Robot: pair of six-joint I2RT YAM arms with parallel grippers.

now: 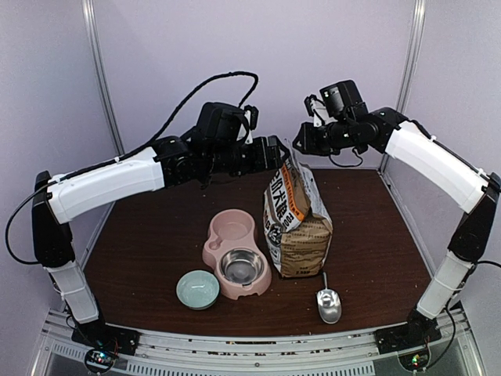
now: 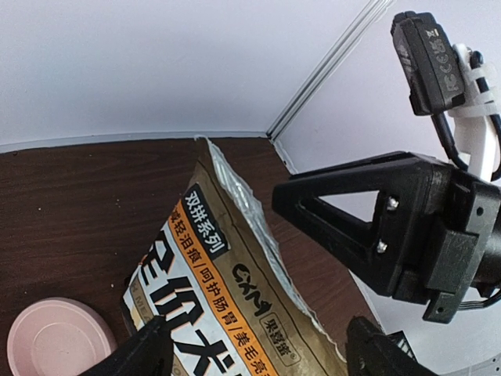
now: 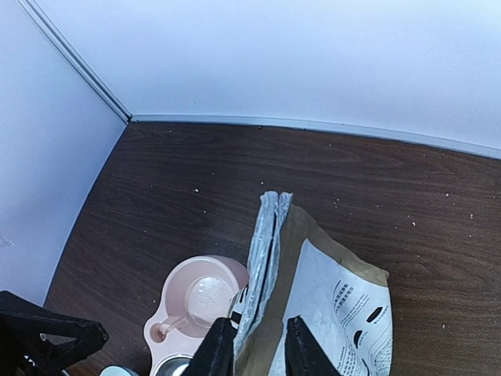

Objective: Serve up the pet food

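Paper bag [image 1: 301,227], top edge amid wide-open, empty left gripper [image 2: 258,348] and narrow right gripper [image 3: 258,345], grip uncertain.

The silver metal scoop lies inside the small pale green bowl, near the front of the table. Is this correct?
Not quite. The silver metal scoop lies on the bare brown table, apart from the small pale green bowl, near the front of the table. The top external view shows this.

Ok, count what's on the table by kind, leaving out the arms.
bowls: 2, the pink double bowl and the teal bowl
bag: 1
scoop: 1
total: 4
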